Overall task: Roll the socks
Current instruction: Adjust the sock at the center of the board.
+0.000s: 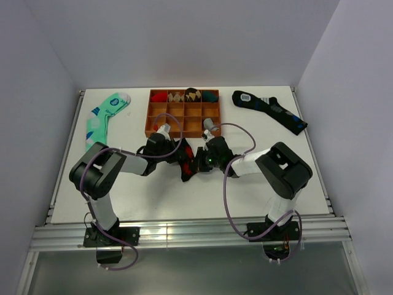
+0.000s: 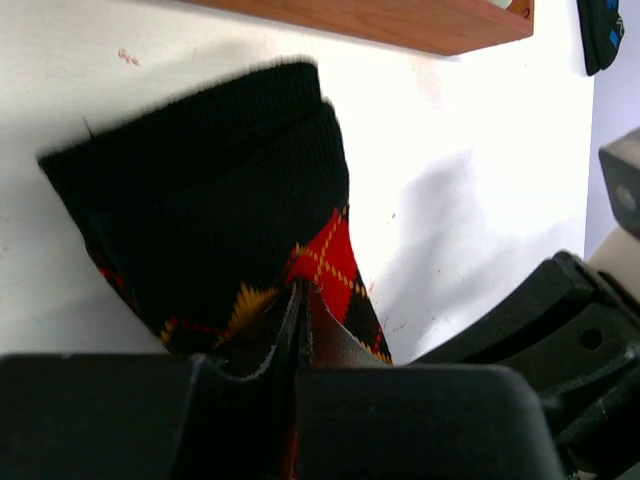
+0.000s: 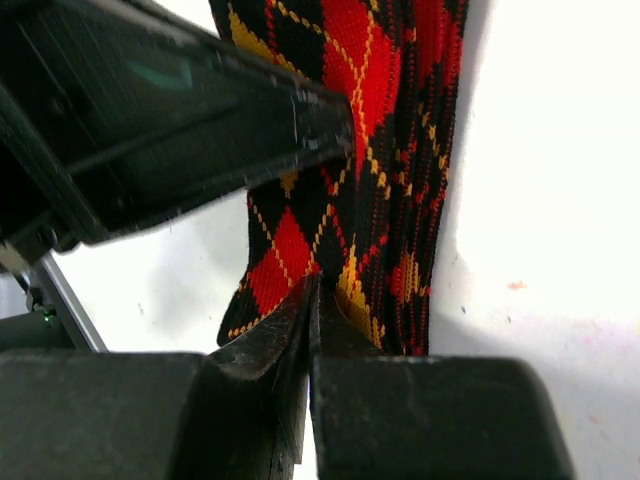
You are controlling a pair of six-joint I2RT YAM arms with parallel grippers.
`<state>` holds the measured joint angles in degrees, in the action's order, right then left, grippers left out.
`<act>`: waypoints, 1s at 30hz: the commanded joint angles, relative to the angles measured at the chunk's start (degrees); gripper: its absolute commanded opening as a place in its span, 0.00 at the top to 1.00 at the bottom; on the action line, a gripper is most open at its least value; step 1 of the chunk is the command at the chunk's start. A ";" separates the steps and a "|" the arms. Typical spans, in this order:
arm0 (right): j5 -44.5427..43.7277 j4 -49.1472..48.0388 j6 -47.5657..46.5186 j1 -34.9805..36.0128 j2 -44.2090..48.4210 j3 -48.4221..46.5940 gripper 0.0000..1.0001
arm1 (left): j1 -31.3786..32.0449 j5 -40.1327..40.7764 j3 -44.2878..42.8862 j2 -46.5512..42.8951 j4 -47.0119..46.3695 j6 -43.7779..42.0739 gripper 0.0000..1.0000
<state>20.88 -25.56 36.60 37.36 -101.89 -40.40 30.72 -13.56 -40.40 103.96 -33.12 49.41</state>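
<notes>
The argyle sock (image 1: 187, 165), a soft black knit with red, orange and tan diamonds and a ribbed plain cuff, lies bunched on the white bench (image 1: 147, 196) between the two arms, just in front of the compartmented wooden tray (image 1: 184, 114). The left claw (image 2: 300, 305) is pinched tight on a fold below the cuff. The right claw (image 3: 312, 298) is clamped on the patterned cloth close beside it. A mint green sock (image 1: 105, 118) lies flat far left and a dark navy sock (image 1: 270, 109) far right, both well apart.
</notes>
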 commanded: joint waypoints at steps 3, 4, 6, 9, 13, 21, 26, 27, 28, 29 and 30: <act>-0.76 9.48 -0.83 0.78 1.16 4.28 0.97 | -1.19 2.32 -2.31 -2.36 -0.19 -0.54 0.94; -0.76 9.48 -0.91 0.78 1.34 4.45 0.97 | -1.28 1.70 -1.53 -2.80 -2.10 -0.28 0.94; -0.85 9.48 -0.83 0.95 1.51 4.81 0.97 | -1.36 2.83 -1.34 -4.20 -1.16 -0.19 0.92; -0.93 9.30 -0.74 0.95 2.04 5.51 0.97 | -1.54 3.72 -3.45 -3.07 2.98 -0.98 0.94; -1.02 8.95 -0.39 0.96 2.92 6.39 0.98 | -1.98 4.16 -3.98 -1.84 3.33 -0.80 0.94; -1.20 8.78 -0.12 1.22 4.50 8.14 0.98 | -2.33 6.88 -4.95 1.50 5.44 -1.33 0.95; -0.93 8.25 0.49 1.39 4.85 8.50 0.98 | -2.42 6.97 -4.51 4.05 4.04 -1.33 0.95; -0.93 8.25 0.58 1.48 4.94 8.50 0.98 | -2.42 7.06 -4.42 4.32 3.86 -1.33 0.95; -0.85 8.16 0.67 1.83 5.03 8.41 0.98 | -2.33 6.97 -4.42 4.67 3.68 -1.42 0.95; -0.85 8.25 1.19 2.10 5.20 8.32 0.98 | -2.42 6.97 -4.42 5.28 3.51 -1.51 0.95; -0.93 8.16 1.28 2.45 5.38 8.32 0.98 | -2.33 6.88 -4.42 5.55 3.33 -1.68 0.95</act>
<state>20.32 -25.47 38.17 38.22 -96.73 -34.52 28.86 -9.98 -44.38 106.67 -31.14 49.28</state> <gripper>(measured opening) 0.026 0.053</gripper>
